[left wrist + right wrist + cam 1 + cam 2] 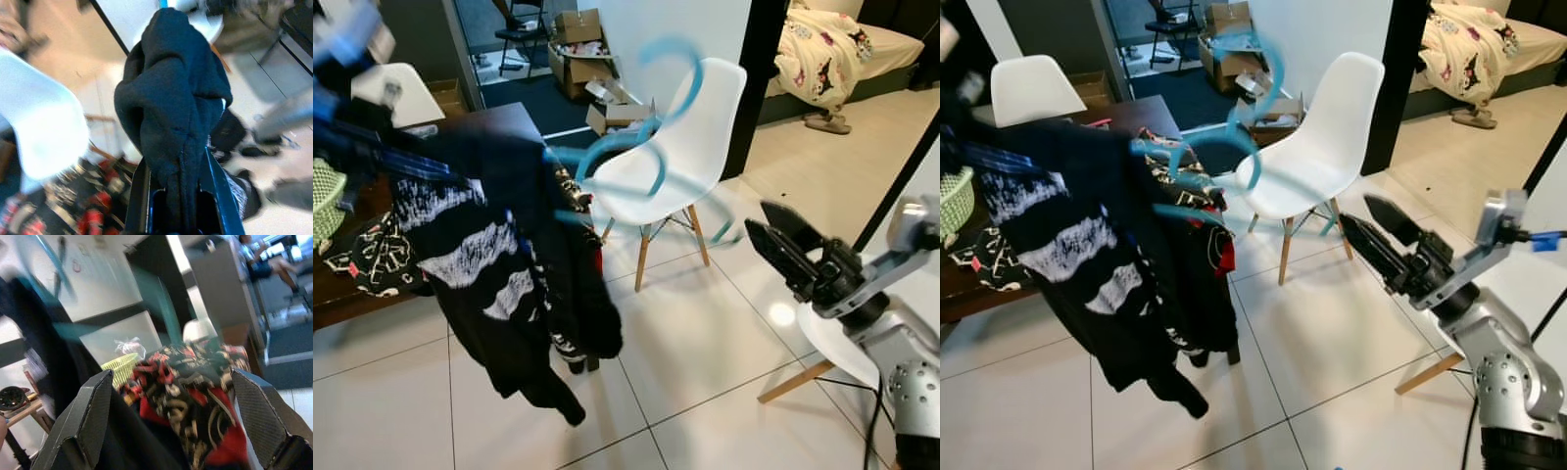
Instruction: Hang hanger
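Two grippers are in play. The left gripper (171,205), far left in the head views and blurred, is clamped on a bunch of dark cloth: the wrist view shows the black garment (499,264) pinched between its two fingers (139,196). The garment hangs from this gripper with, only partly inside it, a teal hanger (636,147), whose hook (671,69) and curved arms smear through the air above the white chair (680,147), so it reads as being carried or swung. Holding it by the cloth at the shoulder probably keeps the garment up and leaves the hook free for a rail; no rail is visible.

At right and nearer, the right gripper (783,245) points toward the garment with its fingers spread wide and nothing between them; its wrist view looks past both fingers (93,416) at a red patterned cloth (195,401) and a green basket (120,367). I judge it is ready to steady the hanger.

Left of the chair, a dark table (352,294) bears more clothes.
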